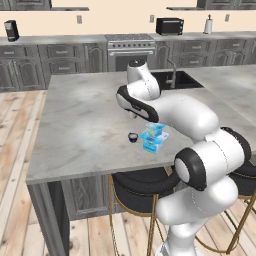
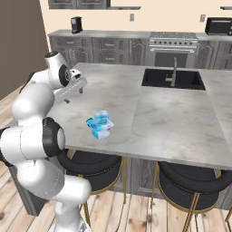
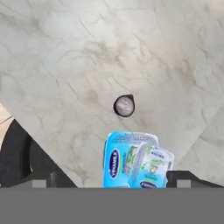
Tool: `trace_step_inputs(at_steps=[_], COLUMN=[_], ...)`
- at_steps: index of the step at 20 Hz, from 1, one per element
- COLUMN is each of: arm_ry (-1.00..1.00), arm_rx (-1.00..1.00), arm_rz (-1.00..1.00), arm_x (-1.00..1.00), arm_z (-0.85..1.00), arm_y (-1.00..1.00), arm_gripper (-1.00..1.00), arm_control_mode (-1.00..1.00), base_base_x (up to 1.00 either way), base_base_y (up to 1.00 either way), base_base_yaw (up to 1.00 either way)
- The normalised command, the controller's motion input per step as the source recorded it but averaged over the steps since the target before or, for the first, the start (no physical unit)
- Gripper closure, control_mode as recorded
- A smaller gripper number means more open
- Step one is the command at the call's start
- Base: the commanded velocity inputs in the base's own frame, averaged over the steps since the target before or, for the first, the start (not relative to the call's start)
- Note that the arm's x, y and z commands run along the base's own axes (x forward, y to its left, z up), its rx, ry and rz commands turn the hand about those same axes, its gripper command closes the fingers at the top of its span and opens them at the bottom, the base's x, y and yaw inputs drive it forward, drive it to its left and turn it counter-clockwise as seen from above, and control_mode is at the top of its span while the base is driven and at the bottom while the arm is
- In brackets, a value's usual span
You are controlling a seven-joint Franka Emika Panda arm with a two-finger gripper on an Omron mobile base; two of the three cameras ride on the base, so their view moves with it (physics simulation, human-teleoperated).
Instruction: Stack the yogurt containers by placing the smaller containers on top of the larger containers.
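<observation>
Currently the small tub (image 3: 151, 165) already sits tilted on the big tub (image 3: 119, 157), low centre of the hand view, so the item left to place looks like the dark cup (image 3: 124, 105), standing alone on the counter (image 3: 65, 57) just above the tubs in that frame, near them but not touching. In the left base view the cup (image 1: 132, 137) lies just left of the stacked tubs (image 1: 154, 137), at centre frame; in the right base view the tubs (image 2: 100, 123) sit left of centre near the counter's front edge, and the cup there is only a dark fleck at their left side, too small to describe. The gripper (image 1: 131, 115) hangs above the counter, up and slightly left of the cup in the left base view, jaws spread wide, holding nothing. The cup is round, so no long axis constrains the wrist; judgement: the coming move is a short descent onto the cup with little sideways correction. Arm pose: elbow raised, forearm reaching in from the lower right of the left base view, hand pointing down at the counter. Risk, as judged: the nearby tubs could be nudged by a finger during descent.
</observation>
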Motion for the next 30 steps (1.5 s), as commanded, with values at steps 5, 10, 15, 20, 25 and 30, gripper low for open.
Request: trace_step_inputs(at_steps=[5,10,15,20,25,30], arm_ry=[-0.01,0.02,0.02,0.0,0.03,0.01], arm_rx=[-0.01,-0.01,0.0,-0.07,-0.07,-0.01], arm_rz=[0.24,0.19,0.01,0.0,0.0,0.0], arm_x=[-0.15,-0.11,0.01,0.04,0.1,0.04], arm_z=[0.0,0.0,0.0,-0.12,-0.26,-0.26], arm_y=[0.0,0.0,0.0,0.0,0.0,0.0], arm_gripper=[-1.0,-1.0,-1.0,-1.0,-1.0,-1.0], arm_control_mode=[-1.0,-1.0,-1.0,-1.0,-1.0,-1.0], base_base_x=[0.0,0.0,0.0,0.0,0.0,0.0], base_base_y=[0.0,0.0,0.0,0.0,0.0,0.0], base_base_yaw=[0.0,0.0,0.0,0.0,0.0,0.0])
